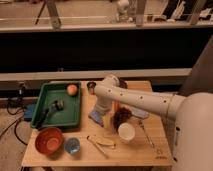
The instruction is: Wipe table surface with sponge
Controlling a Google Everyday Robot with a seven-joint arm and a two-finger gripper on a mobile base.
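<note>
Hangs the gripper (101,111) straight down over the sponge (95,118), just right of the green tray (78,107) on the table surface (131,153). Cannot tell whether gripping or loose. Next would probably come a sideways drag away from the tray, once the sponge is held.

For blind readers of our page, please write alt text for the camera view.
A white robot arm reaches from the right over the wooden table surface, its gripper down at the light-blue sponge near the middle. A green tray with an orange fruit lies left; a brown bowl, blue glass cup and white cup stand in front.
</note>
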